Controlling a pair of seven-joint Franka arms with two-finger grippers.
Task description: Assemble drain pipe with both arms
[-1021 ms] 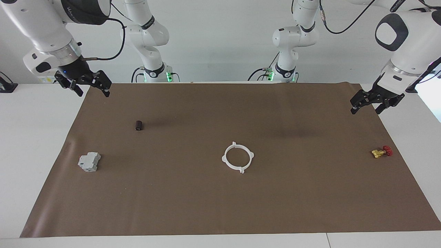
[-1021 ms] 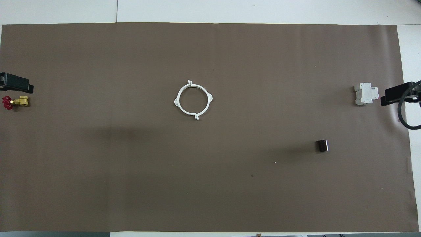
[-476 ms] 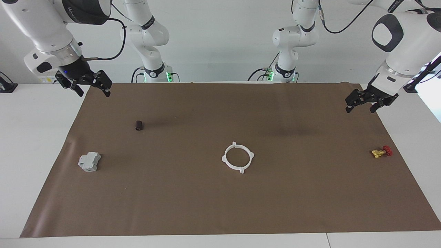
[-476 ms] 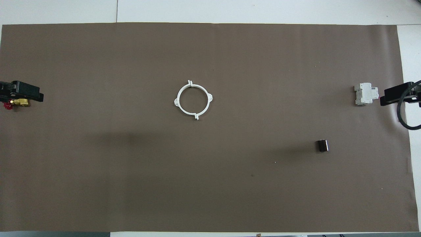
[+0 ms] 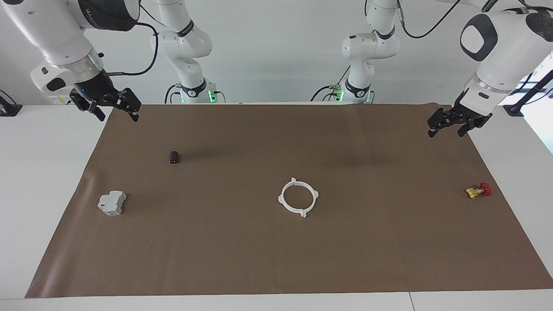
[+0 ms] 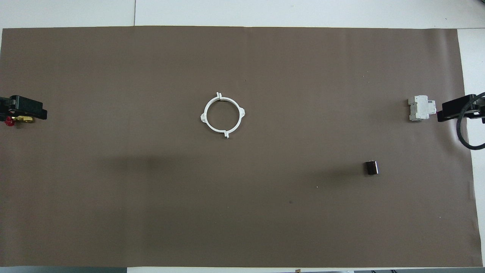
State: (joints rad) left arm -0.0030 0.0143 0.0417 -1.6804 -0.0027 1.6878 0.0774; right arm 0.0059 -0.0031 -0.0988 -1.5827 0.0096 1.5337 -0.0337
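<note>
- Table point(image 5: 26, 181), white, carries everything; brown mat point(image 5: 276, 259) covers most of its top.
- Right arm point(image 5: 52, 30) comes in at its own end of the table. Right gripper point(image 5: 113, 111) hangs in the air over the mat's edge at that end, beside the grey block, fingers spread, nothing between them.
- Left arm point(image 5: 501, 39) comes in at the other end. Left gripper point(image 5: 447, 128) hangs over the mat's edge on that side, fingers apart, holding nothing. In the overhead view its tip point(image 6: 22, 108) partly covers the valve beneath.
- Drain pipe point(image 5: 298, 197): one flat white ring with four tabs, lying on the mat near the middle, well apart from both grippers. Halves look joined.
- Grey boxy block point(image 5: 112, 203) lies on the mat toward the right arm's end, farther from the robots than the dark cylinder.
- Brass valve with red handle point(image 5: 478, 190) sits near the mat's edge toward the left arm's end.
- Small dark cylinder point(image 5: 174, 157) rests on its side, between the block and the robots.
</note>
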